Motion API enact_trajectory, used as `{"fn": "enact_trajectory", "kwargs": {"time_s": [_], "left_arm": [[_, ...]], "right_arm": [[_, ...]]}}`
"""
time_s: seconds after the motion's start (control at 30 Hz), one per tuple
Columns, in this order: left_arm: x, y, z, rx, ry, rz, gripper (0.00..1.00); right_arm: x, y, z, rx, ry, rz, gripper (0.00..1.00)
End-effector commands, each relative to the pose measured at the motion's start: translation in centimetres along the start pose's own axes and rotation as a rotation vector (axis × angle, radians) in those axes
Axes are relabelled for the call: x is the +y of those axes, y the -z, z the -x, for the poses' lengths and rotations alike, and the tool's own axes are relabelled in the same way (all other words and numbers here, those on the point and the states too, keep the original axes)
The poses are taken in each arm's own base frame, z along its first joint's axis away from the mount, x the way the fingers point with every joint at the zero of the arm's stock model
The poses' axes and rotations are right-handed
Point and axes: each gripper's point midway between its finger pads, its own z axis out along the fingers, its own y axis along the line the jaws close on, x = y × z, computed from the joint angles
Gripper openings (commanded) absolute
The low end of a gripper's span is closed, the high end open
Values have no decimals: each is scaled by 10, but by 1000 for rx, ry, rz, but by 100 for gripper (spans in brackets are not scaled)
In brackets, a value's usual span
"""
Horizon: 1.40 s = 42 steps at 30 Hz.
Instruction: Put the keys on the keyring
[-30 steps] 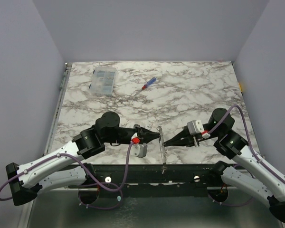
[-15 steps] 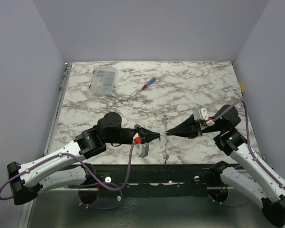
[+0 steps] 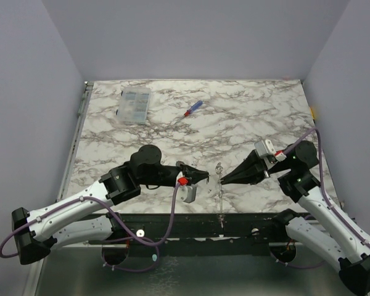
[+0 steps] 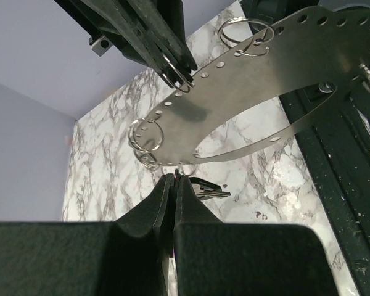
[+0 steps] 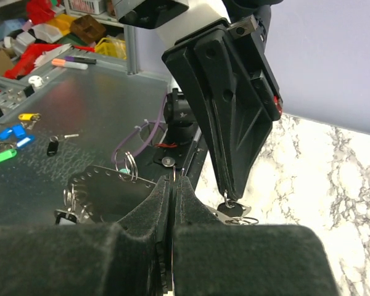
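Note:
The keyring is a pale metal strip with punched holes, curved into a loop and carrying several split rings. It fills the left wrist view (image 4: 265,68) and is edge-on in the top view (image 3: 220,191). My right gripper (image 3: 222,181) (image 5: 174,180) is shut on its edge, and its dark fingers (image 4: 169,52) come in from above. The keys (image 4: 205,185), black-headed with a pale blade, sit just past my left gripper (image 4: 174,177) (image 3: 205,177). In the right wrist view they (image 5: 233,208) hang on a small ring pinched at the left fingers (image 5: 234,123). The left gripper is shut.
A clear compartment box (image 3: 134,105) and a red-and-blue screwdriver (image 3: 193,108) lie at the back of the marble table (image 3: 265,117). Both grippers work above the front of the marble, behind the black rail (image 3: 191,223). Off the table, a metal bench holds coloured tags (image 5: 12,139).
The keyring has shifted right with my right gripper, which rose and drew back to the right. My left gripper has edged right, and a small gap has opened between it and the strip.

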Motion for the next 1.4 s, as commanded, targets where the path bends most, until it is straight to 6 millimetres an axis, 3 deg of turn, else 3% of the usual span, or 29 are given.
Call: {"fn": "enact_trajectory", "kwargs": {"time_s": [0.0, 0.33, 1.37], "left_arm": [[15, -2, 19, -47, -46, 13, 0], [20, -4, 40, -110, -42, -13, 0], [5, -14, 60, -175, -17, -83, 0]], "right_arm": [[8, 1, 4, -12, 12, 31, 1], [4, 0, -5, -22, -12, 8, 1], [-8, -1, -11, -21, -48, -32, 1]]}}
